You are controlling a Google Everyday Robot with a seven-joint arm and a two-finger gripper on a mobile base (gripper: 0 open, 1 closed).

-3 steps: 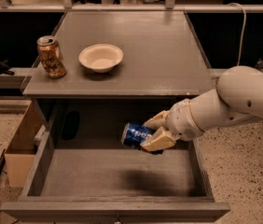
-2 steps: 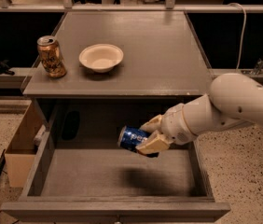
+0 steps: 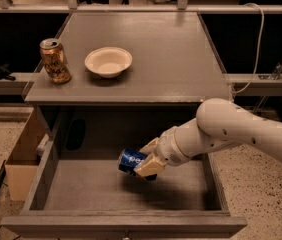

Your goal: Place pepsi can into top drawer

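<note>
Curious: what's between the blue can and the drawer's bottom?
Nothing; the camera view shows the gripper holding the pepsi can over bare top drawer floor.

Pepsi can [image 3: 131, 159]: white lettering on the blue side, partly covered by the gripper [image 3: 145, 164]; no letters can be read. Gripper clamps the can, tilted, over the floor of the top drawer [image 3: 126, 224], right of the drawer's middle. Gold-brown can [image 3: 55, 60], on the cabinet top [image 3: 171, 59] above the drawer's left side: printed pattern, no word legible.
</note>
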